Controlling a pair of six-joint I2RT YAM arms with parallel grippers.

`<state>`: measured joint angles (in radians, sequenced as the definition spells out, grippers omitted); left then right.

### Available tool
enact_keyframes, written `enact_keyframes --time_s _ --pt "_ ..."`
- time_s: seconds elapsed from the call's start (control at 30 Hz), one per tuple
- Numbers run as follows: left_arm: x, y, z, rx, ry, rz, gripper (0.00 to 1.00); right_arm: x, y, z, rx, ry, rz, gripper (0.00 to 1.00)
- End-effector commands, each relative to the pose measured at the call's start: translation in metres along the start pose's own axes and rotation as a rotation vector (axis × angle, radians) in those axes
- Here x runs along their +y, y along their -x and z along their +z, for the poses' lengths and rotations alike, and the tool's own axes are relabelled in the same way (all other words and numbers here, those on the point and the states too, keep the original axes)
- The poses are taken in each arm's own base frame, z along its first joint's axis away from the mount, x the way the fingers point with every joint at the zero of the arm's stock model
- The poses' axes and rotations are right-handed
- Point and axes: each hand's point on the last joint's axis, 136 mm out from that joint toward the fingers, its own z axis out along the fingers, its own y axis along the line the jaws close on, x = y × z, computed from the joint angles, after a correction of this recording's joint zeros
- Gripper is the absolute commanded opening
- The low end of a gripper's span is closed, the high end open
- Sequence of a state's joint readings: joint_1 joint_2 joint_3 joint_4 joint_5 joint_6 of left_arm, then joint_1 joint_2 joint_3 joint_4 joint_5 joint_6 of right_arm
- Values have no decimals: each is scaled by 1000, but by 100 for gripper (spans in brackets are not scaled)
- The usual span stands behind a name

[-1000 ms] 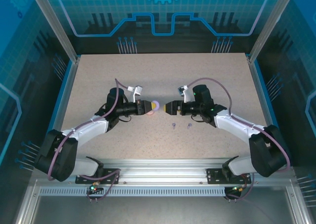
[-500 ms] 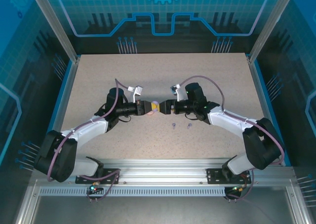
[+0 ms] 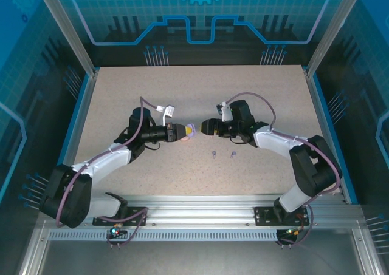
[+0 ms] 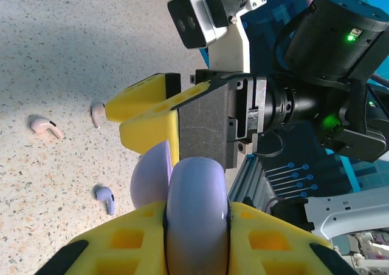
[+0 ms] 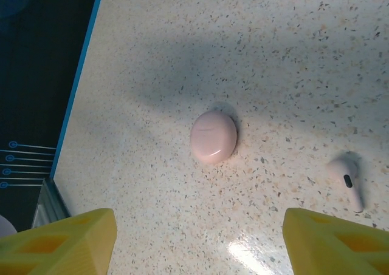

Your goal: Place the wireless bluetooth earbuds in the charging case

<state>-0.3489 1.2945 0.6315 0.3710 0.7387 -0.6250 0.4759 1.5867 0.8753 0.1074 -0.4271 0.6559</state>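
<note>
The left gripper [image 3: 184, 131], at the centre of the top view, is clamped on a purple case [image 3: 191, 130] held on edge between its yellow fingers [image 4: 121, 238] above the table [image 3: 121, 99]. In the left wrist view the case fills the lower middle, with a second purple lobe showing just to its left.

The right gripper [image 3: 202, 127] faces it from the right, tip to tip, its jaws spread wide with nothing between them. Its yellow fingers [image 4: 149, 129] sit just beside the case, and whether they touch it cannot be told.

Two purple buds [image 3: 214, 154] lie side by side on the table below the grippers. Two pink buds [image 4: 44, 126] lie at the left of the left wrist view. In the right wrist view a pink case [image 5: 213, 136] lies shut at mid-frame, with a pink bud to its lower right.
</note>
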Motion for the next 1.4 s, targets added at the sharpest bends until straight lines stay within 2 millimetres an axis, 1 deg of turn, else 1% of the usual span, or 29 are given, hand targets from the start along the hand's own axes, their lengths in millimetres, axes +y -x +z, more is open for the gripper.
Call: enact_keyframes --time_s 0.0,0.03,0.2,0.37,0.47,0.6,0.7,0.87,1.23,1.37 --pt "-13 1 -4 -2 -37 49 4 19 8 -19 -30 47 -12 73" --pt "-14 1 -4 -2 -38 51 4 21 4 -23 -24 61 -14 73" --pt "-17 3 -5 -8 -47 58 4 51 -4 -45 -8 178 -86 73" --pt "-20 5 -5 -13 -57 57 4 56 -7 -50 -11 198 -104 73" --pt "-21 5 -5 -16 -57 58 4 59 -6 -48 -16 219 -88 73" --pt "-20 5 -6 -21 -51 54 4 61 -7 -39 -8 232 -77 72" --pt "-19 3 -6 -20 -50 49 4 63 -13 -30 13 234 -75 70" --pt "-17 3 -7 -24 -42 48 4 66 -17 -23 26 235 -80 68" --pt "-17 5 -6 -30 -43 48 4 70 -15 -14 34 234 -79 65" --pt "-16 4 -5 -27 -43 47 4 75 -15 -11 37 244 -83 63"
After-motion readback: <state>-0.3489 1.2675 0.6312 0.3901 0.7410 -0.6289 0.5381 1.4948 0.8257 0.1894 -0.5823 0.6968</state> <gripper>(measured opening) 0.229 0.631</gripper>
